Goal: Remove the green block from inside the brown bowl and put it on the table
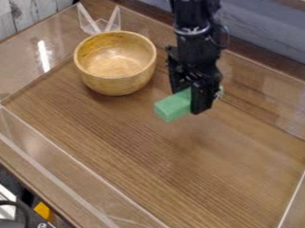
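in the camera view, the black gripper (191, 92) is reaching down from the top of the scene, its jaws closing on the green block (174, 106) and standing only slightly apart, with the block filling the space between them. the block is hanging outside the brown bowl (116, 63), over the brown wood-grain table (154, 163), in front of the bowl and off to its right as the picture shows it. it is tilting, one end pointing down toward the lower left of the picture, the other end hiding behind the fingers. whether its lower end is touching the tabletop, i cannot tell. the bowl is sitting upright near the far left part of the table, its pale inside facing up, and the block and bowl are standing apart.
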Controlling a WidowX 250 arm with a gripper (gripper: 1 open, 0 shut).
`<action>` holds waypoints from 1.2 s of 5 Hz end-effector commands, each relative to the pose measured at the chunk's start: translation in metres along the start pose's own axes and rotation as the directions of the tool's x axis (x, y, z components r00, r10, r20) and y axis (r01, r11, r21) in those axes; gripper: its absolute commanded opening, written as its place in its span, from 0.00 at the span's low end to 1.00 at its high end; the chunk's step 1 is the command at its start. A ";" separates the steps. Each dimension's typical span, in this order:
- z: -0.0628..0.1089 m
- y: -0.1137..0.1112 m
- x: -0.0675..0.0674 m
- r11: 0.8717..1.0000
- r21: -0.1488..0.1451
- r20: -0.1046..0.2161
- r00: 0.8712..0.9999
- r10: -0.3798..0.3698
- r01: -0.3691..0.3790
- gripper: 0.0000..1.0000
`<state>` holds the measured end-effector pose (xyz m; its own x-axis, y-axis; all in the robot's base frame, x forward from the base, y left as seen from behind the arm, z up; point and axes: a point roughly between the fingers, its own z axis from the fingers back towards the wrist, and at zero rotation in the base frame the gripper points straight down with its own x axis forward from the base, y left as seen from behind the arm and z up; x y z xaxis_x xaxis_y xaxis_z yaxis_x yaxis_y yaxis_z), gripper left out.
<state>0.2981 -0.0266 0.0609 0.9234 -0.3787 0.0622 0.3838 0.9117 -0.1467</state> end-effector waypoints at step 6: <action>-0.018 0.016 -0.010 0.964 0.058 0.073 0.964 0.255 -0.259 1.00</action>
<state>0.2852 -0.0108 0.0291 0.9925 -0.1122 0.0487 0.1171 0.9868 -0.1121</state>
